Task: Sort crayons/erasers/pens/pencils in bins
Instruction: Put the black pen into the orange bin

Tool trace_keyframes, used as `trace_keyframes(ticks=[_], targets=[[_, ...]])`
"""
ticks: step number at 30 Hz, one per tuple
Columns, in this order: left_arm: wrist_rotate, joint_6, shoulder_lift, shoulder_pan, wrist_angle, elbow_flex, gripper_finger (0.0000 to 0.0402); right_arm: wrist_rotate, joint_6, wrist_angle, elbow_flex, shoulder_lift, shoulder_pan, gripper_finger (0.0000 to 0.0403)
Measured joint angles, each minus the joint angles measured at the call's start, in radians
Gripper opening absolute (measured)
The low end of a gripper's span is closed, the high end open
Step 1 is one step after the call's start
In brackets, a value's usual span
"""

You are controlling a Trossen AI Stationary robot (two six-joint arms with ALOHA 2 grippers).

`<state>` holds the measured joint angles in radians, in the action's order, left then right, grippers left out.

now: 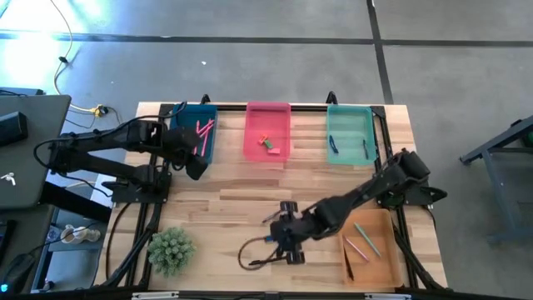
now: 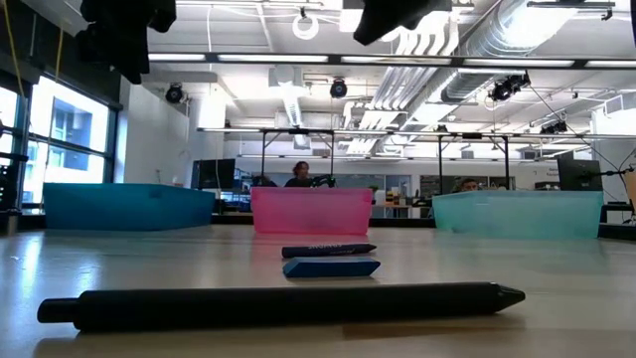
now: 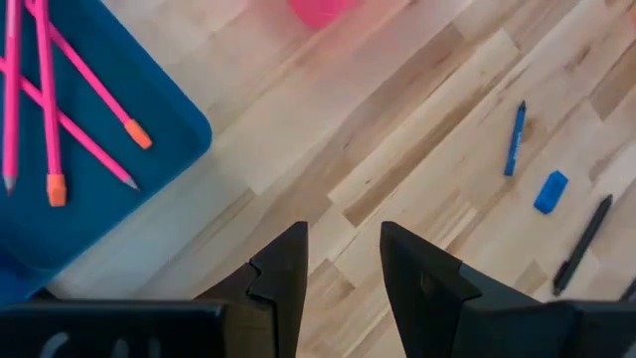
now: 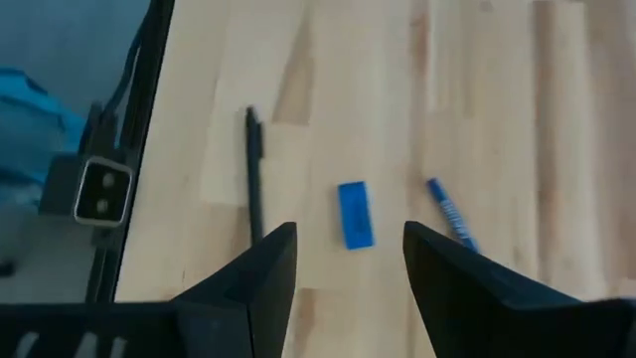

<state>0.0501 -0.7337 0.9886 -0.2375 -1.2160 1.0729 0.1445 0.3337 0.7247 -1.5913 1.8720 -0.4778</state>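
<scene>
Black pen (image 2: 278, 303) foremost; blue eraser (image 4: 355, 214) lies ahead of the right gripper's (image 4: 343, 261) parted jaws

Two matte black jointed arms (image 1: 108, 154) with angular dark fingers (image 4: 263, 273).

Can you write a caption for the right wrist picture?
Right gripper, open, hovers over the blue eraser.

light: bright, ceiling strips | glare: floor, upper left | blur: right wrist view soft
</scene>
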Motion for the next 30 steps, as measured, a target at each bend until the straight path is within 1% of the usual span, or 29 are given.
trace_keyframes(ticks=[6, 12, 17, 30], targets=[[0.019, -0.038, 0.000, 0.022, 0.000, 0.000, 0.0115, -0.008, 0.007, -0.011, 0.000, 0.072, -0.052, 0.0177], [0.036, -0.041, 0.000, 0.026, 0.000, 0.000, 0.0115, -0.009, 0.025, -0.040, 0.001, 0.121, -0.090, 0.0177], [0.045, -0.041, 0.000, 0.025, 0.000, 0.000, 0.0115, -0.019, 0.025, -0.101, 0.001, 0.164, -0.106, 0.0177], [0.045, -0.041, 0.000, 0.025, 0.000, 0.000, 0.0115, -0.048, 0.029, -0.175, 0.001, 0.269, -0.112, 0.0177]])
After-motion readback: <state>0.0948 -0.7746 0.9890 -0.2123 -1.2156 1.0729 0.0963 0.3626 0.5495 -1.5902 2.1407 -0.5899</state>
